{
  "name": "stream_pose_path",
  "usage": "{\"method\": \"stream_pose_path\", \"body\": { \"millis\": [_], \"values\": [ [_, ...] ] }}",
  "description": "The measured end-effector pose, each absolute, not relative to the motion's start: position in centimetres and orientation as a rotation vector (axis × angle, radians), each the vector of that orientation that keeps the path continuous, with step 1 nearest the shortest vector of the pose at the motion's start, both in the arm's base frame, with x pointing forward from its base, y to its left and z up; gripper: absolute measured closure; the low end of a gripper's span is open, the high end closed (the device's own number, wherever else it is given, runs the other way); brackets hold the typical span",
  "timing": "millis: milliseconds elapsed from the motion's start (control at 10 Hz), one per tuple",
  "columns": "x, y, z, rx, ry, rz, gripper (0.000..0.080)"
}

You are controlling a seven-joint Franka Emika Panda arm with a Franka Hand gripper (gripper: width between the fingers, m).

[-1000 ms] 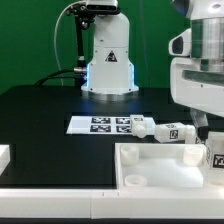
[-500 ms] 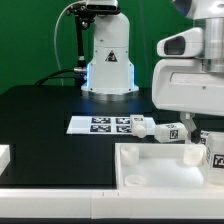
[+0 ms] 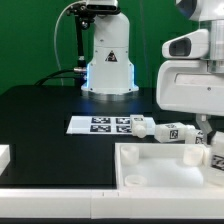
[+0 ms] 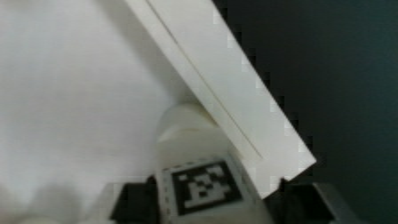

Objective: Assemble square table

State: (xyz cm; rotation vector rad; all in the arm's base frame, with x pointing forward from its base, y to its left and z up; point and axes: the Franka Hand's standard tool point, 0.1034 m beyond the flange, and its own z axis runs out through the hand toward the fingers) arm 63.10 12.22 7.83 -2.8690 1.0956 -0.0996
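Observation:
The white square tabletop (image 3: 160,168) lies tray-side up at the front of the exterior view, with a round socket (image 3: 132,181) near its corner. My gripper (image 3: 206,136) hangs over its right end, at the exterior view's right edge. In the wrist view the gripper (image 4: 214,203) is closing on a white leg (image 4: 199,186) whose black-and-white tag faces the camera. The leg stands against the tabletop's inner face (image 4: 71,100), beside the raised rim (image 4: 222,85). The dark fingers (image 4: 130,202) flank it. In the exterior view this leg (image 3: 216,158) is mostly hidden.
Three loose tagged legs (image 3: 148,127) (image 3: 177,133) lie on the black table just behind the tabletop. The marker board (image 3: 100,124) lies to their left. The white robot base (image 3: 108,60) stands at the back. A white part (image 3: 3,155) shows at the left edge.
My hand swung toward the exterior view's left, then back a little to the right. The leg at the right edge shows less of its tag now. The loose legs have not moved.

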Motion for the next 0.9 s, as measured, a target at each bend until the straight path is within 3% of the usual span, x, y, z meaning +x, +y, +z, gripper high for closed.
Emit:
{"method": "stream_pose_path", "body": {
  "millis": [900],
  "values": [
    [64.9, 13.2, 7.4, -1.807, 2.381, 0.033, 0.0509]
  ]
}}
